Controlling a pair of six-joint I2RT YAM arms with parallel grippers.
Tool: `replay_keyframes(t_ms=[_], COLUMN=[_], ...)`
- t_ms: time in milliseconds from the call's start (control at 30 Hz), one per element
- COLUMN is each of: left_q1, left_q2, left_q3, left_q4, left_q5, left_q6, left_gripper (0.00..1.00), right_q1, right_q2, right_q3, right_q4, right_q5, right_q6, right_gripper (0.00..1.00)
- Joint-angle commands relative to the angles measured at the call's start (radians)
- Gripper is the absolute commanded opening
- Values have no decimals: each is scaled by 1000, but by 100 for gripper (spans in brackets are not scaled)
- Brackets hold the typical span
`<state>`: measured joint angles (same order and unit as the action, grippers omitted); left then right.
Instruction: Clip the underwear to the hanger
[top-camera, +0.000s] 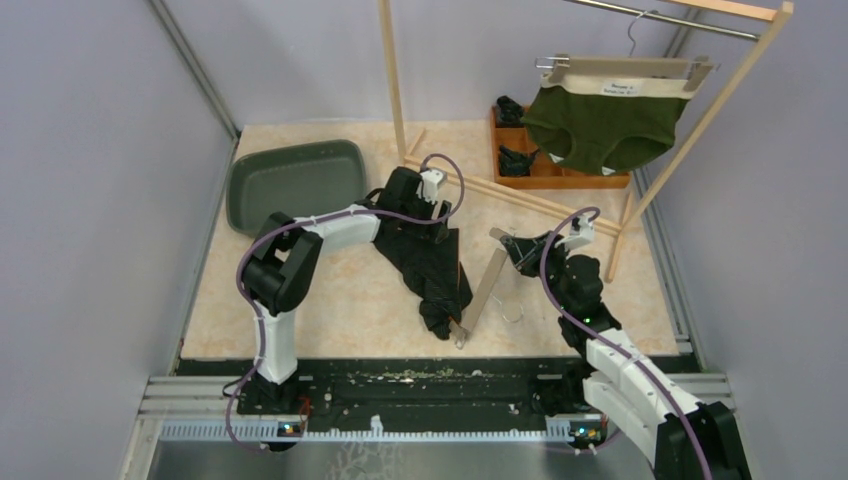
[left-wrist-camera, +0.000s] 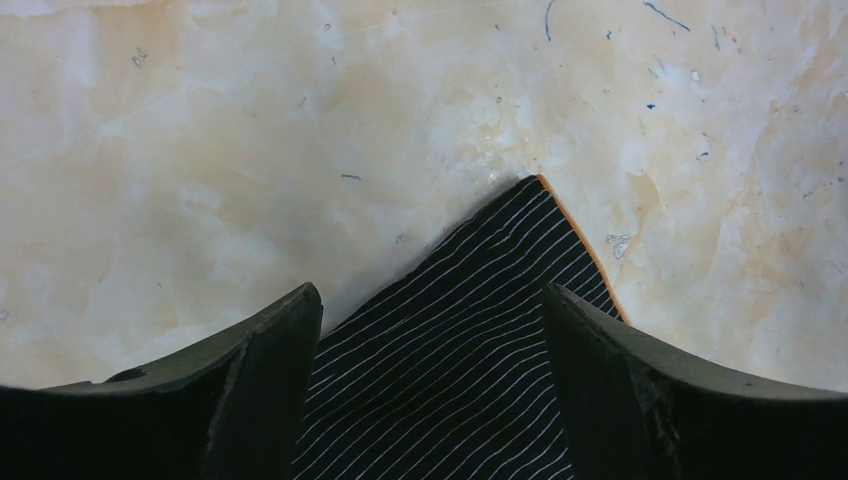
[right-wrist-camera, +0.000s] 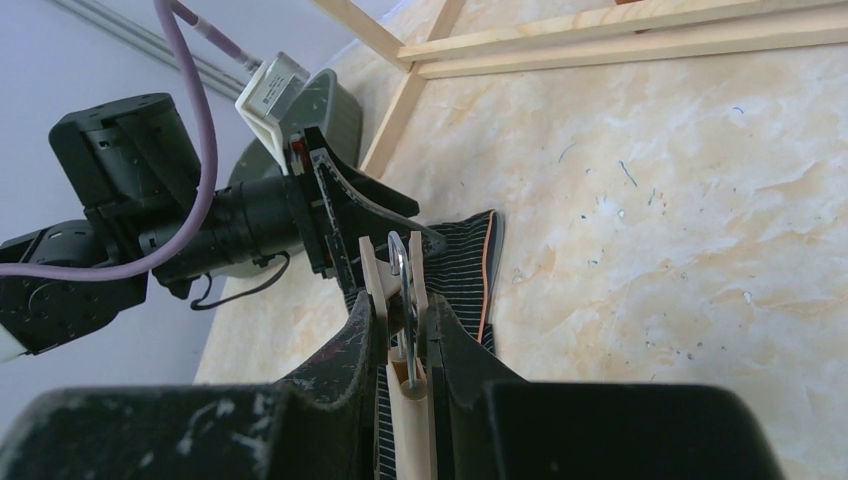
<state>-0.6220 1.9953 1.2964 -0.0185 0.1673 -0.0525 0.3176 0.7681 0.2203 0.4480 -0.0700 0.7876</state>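
right gripper on wooden hanger

Bare bench lies open at the near left, between the left arm and the black underwear. The middle is crowded. The underwear lies crumpled just beside a wooden hanger, which slants across in the clamped fingers of the right gripper. The left gripper hangs over the cloth's corner, fingers wide apart. A grey tray fills the far left. The floor rails of a wooden rack and a clip box bar the far right.
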Motion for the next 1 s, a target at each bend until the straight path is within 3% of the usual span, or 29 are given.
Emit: replay_keyframes(t_ms=[0, 467, 633, 800, 967], left_q1=[-4, -42, -53, -74, -97], left_q2=[0, 65, 77, 71, 53], left_q3=[-15, 10, 14, -18, -44], left_q4=[29, 35, 31, 64, 94], left_q5=[-34, -76, -107, -147, -211], left_q6=[44, 87, 94, 100, 106], left_gripper=[85, 77, 54, 21, 0], right_q1=[0, 0, 0, 0, 0], right_q2=[-4, 16, 24, 24, 24], right_q3=[-13, -9, -9, -21, -31], right_q4=[63, 76, 82, 87, 93], right_q5=[-6, -14, -15, -9, -1], right_q6=[-22, -24, -24, -24, -24], right_gripper=[0, 0, 0, 0, 0])
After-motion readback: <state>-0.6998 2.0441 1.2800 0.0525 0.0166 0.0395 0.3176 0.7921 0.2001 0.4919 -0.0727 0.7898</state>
